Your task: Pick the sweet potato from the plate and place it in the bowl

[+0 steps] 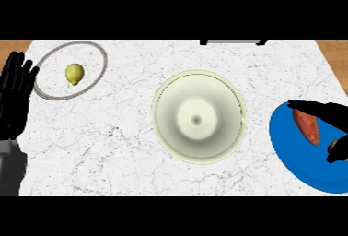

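Starting far left: got the left hand [15, 92] resting at the edge, fingers straight up, nothing in it. Next to it, near the back of the white worktop [122, 152], a grey-rimmed plate [93, 46] with a lemon [74, 73] on it. Dead centre, a cream bowl [170, 115]. Then at the right edge a blue plate [299, 161] with the sweet potato [307, 128] lying on it. Right hand [333, 120] over that plate, fingers fairly straight past the potato's far end, thumb lower down, not closed on it.
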